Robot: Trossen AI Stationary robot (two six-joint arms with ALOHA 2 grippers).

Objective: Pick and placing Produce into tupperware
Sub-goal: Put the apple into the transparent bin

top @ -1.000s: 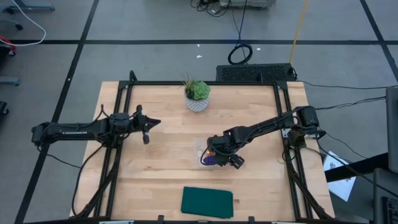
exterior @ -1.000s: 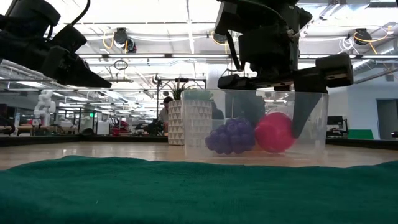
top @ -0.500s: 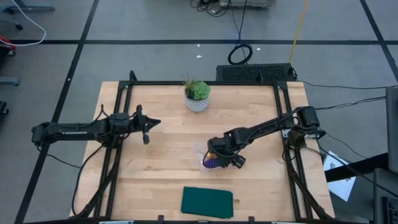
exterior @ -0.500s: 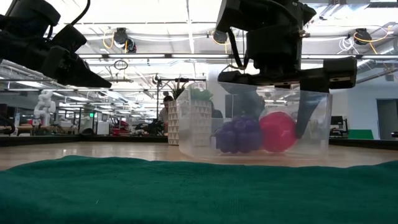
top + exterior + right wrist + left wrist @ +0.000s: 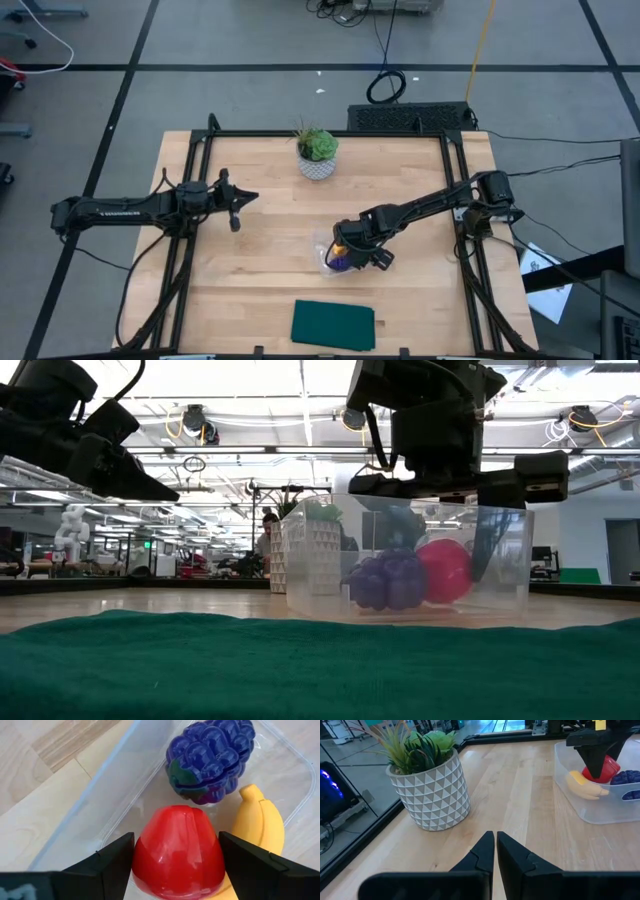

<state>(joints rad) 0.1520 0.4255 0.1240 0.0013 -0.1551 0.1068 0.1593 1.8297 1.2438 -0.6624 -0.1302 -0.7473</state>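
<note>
Grey tiled floor with black lines surrounds the wooden table.

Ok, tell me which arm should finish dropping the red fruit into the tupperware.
The right. Its hand already grips the red fruit inside the tupperware, beside the purple grapes and banana. The left hand waits shut across the table near the potted plant.

Red fruit, purple grapes, yellow banana (clear tupperware), dark green cloth.
</note>
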